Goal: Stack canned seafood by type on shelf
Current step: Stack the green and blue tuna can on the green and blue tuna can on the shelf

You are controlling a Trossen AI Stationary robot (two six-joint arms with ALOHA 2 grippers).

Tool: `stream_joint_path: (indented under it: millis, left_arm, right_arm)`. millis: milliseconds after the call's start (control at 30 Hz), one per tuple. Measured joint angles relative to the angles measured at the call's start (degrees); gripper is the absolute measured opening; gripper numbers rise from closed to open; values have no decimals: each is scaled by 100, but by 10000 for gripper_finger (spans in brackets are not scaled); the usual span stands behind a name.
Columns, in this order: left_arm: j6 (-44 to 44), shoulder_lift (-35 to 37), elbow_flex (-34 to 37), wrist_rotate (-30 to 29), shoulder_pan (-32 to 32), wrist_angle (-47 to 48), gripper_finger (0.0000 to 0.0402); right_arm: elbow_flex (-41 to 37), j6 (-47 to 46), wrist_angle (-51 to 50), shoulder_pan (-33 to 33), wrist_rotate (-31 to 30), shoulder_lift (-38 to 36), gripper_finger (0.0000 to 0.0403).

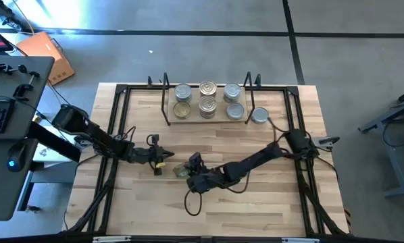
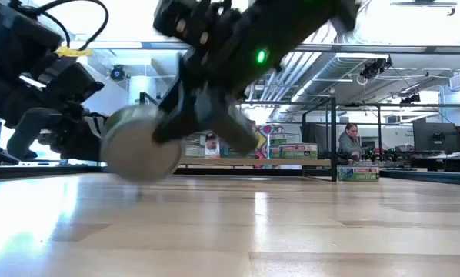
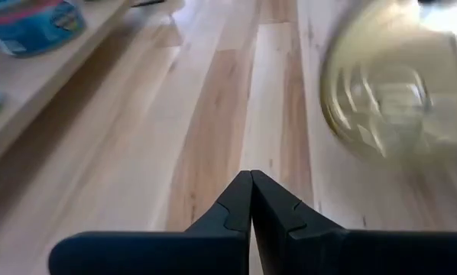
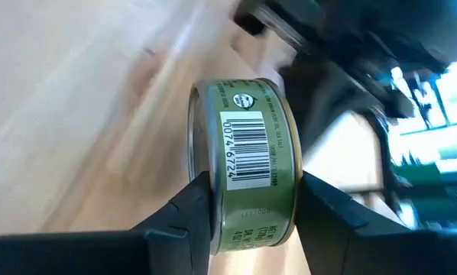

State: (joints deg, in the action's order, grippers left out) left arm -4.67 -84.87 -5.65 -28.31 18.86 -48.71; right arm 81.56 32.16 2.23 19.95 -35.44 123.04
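Right up against your right wrist camera sat a green-labelled tin (image 4: 245, 164), barcode facing the lens, with your right hand (image 4: 247, 202) clamped on it: one dark finger (image 4: 194, 206) pressed each flat end, so the tin was held on its edge rather than lying flat. From overhead you could see that right hand (image 1: 188, 174) low over the middle of the bench (image 1: 269, 202), its arm reaching in from the right side. At table height the same tin (image 2: 141, 144) showed as a blurred grey disc that seemed to be just clear of the wood, though the blur made that hard to judge.

Your left hand (image 3: 251, 200) had its two fingers pressed together and gripped nothing. It hung above bare wood just beside the right hand, pointing toward it (image 1: 163, 160); in its own camera the held tin (image 3: 393, 88) was a smeared gold circle close ahead.

Your shelf (image 1: 205, 119) stood at the far edge of the bench, carrying six tins (image 1: 207, 104) in two rows of three, gold-topped ones in the middle and at the near left, silver ones elsewhere. One more silver tin (image 1: 259, 116) rested on the bench just beside the shelf's right end.
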Motion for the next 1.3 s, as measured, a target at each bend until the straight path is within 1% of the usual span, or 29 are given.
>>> stream_joint_path:
  millis: [100,200,300,367,467,533,600,667,733,800,933,1100,1300]
  left_arm:
    - [-16,240,2,-398,226,125,0]
    - [-16,511,-5,-893,504,338,0]
    - [-19,843,-5,-1226,829,407,0]
    - [-15,1044,-7,-1293,1068,411,0]
    - [70,1338,-7,-1359,1418,404,0]
    - [131,1502,-11,-1510,1649,402,0]
    - [230,1621,-12,-1745,1875,396,0]
    - [330,1696,-16,-2025,2046,402,0]
    - [397,1742,-15,-2227,2170,392,0]
    - [438,1737,-16,-2352,2250,399,0]
    - [435,1721,-18,-2403,2294,407,0]
    - [433,1723,-18,-2407,2294,393,0]
    - [433,1723,-18,-2405,2294,393,0]
  right_arm:
    - [0,-55,-375,1,-599,-370,135]
    - [7,269,-410,-155,-1209,-585,135]
    - [7,437,-319,-505,-1436,-610,135]
    - [7,650,-126,-800,-1382,-608,134]
    - [7,1287,380,-1211,-1341,-555,134]
    - [7,1606,711,-1452,-1323,-513,134]
    - [7,1730,870,-1685,-1156,-507,134]
    - [8,1737,904,-1941,-746,-499,134]
    - [9,1771,997,-2142,-618,-423,134]
    - [9,1861,1196,-2296,-678,-319,134]
    - [13,1939,1583,-2455,-544,-203,134]
    - [13,1785,1573,-2607,-434,-168,135]
    - [13,1638,1456,-2699,5,-168,152]
